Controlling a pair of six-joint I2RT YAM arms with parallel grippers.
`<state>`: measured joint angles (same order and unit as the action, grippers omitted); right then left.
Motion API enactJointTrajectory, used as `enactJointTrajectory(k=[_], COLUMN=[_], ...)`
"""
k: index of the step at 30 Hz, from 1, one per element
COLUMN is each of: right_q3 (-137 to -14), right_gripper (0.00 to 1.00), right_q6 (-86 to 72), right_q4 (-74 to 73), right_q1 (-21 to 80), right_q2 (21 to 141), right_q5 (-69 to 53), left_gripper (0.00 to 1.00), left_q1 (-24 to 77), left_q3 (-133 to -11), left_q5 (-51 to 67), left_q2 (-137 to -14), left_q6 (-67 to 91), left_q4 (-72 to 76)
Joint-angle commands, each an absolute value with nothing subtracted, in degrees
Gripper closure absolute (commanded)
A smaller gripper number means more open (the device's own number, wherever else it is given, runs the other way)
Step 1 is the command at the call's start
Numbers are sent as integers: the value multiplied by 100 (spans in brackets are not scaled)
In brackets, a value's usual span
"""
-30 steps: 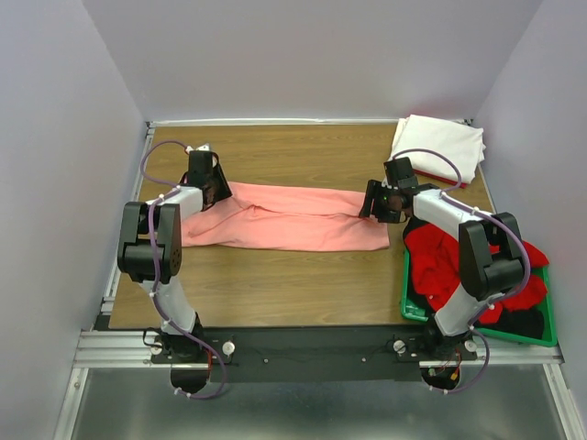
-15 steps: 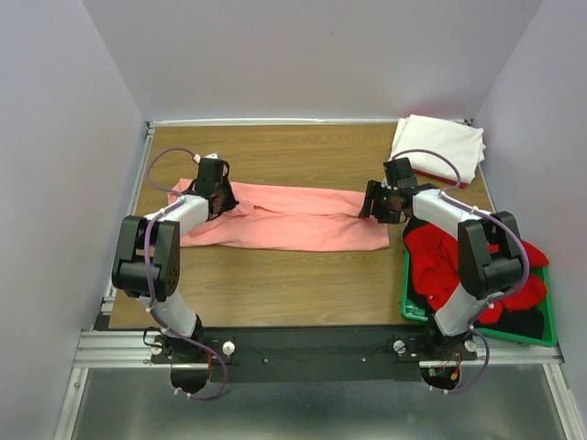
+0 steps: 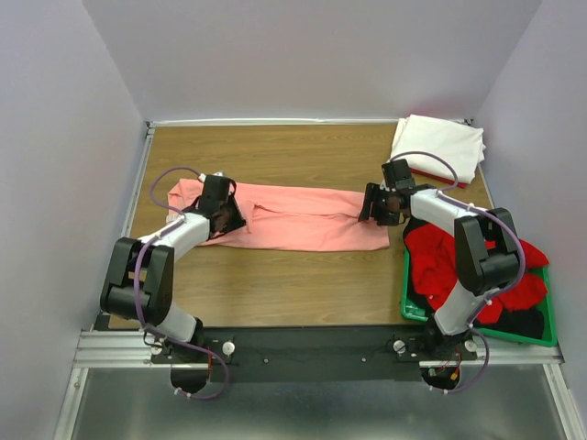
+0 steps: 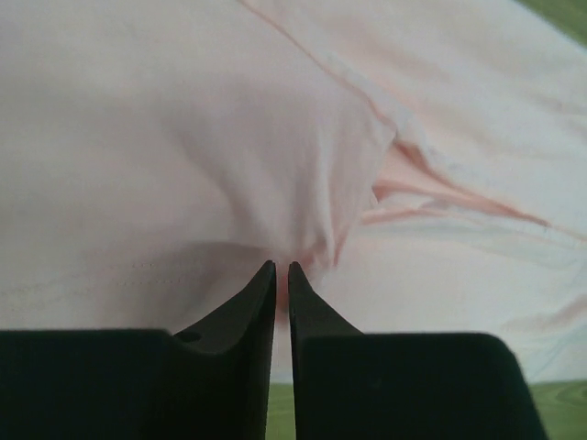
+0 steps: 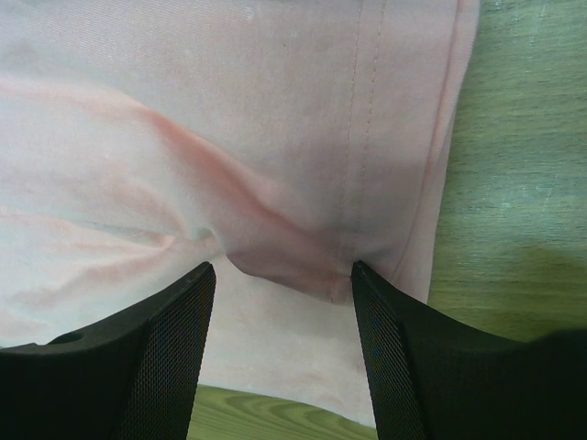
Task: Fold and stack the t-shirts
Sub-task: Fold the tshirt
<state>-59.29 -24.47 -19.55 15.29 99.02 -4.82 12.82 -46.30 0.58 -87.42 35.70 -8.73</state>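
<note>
Salmon-pink cloth runs across the middle of the top view: the salmon-pink t-shirt (image 3: 303,220) lies as a long, low band on the wooden worktop (image 3: 275,284). Your left arm (image 3: 179,234) reaches in from the lower left, and its jaws sit on the shirt near its left end. Your right arm (image 3: 440,209) bends in from the lower right, its jaws down at the shirt's right end. In the upper right corner a folded white t-shirt (image 3: 440,145) rests on the worktop, well apart from the pink one. At the lower right a green crate (image 3: 548,335) holds crumpled red t-shirts (image 3: 436,266) and some dark cloth (image 3: 527,323).

In the left wrist view, the pink shirt (image 4: 183,137) fills almost the whole frame. Your left jaws are all but together, the dark fingertips (image 4: 261,293) pinching a small pucker of the cloth, with creases fanning out towards the right.

In the right wrist view, your right jaws stand wide apart. The mesh-faced fingers (image 5: 165,357) flank a raised ridge of pink cloth near the stitched hem, and bare worktop (image 5: 514,183) shows along the right edge.
</note>
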Motion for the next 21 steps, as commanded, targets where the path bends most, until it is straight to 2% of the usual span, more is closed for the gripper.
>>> enactJointTrajectory(k=[1, 2, 8, 15, 20, 21], right_q3=[-5959, -5959, -6011, -6258, -6433, -6477], right_gripper=[32, 32, 32, 32, 33, 36], right_q6=[-2364, -2364, -2338, -2294, -2487, -2505], right_q4=[-1960, -1969, -1995, -2083, -2206, -2267], right_q1=[1556, 1547, 1556, 1556, 1547, 1547], right_q2=[10055, 10037, 9853, 9589, 9711, 9773], right_q5=[-466, -448, -404, -247, 622, 711], left_gripper=[63, 56, 40, 39, 38, 39], left_q1=[1476, 1485, 1442, 696, 186, 124], left_q3=[-4509, -4465, -4692, -4851, -4956, -4992], left_q5=[614, 789, 686, 422, 466, 475], left_q2=[-8333, -8158, -7708, -8331, -9043, -9296], left_q6=[3779, 3858, 3833, 3499, 3235, 3173], left_q4=[-958, -967, -1396, -1319, -1055, -1055])
